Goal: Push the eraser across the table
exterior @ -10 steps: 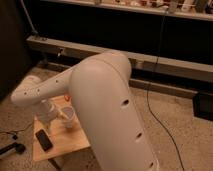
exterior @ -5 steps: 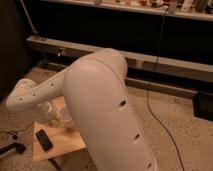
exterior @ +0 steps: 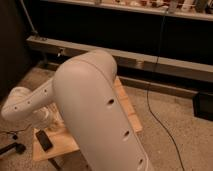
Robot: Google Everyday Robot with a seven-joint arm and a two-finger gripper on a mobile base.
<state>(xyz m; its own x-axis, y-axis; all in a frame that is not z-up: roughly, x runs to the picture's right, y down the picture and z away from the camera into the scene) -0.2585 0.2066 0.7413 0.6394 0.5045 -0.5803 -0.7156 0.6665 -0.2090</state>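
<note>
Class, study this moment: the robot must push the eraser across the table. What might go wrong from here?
The eraser lies near the edge of the table; a misdirected push may drop it.
The cup stands close by and may get knocked.
The shut gripper is hidden behind the arm, so contact is unseen.

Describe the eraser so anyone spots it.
Find the small wooden table behind the white arm. Near its front left corner lies the eraser: flat, black, rectangular, unlike the pale cup beside it. The shut gripper is hidden behind the arm's left end.
</note>
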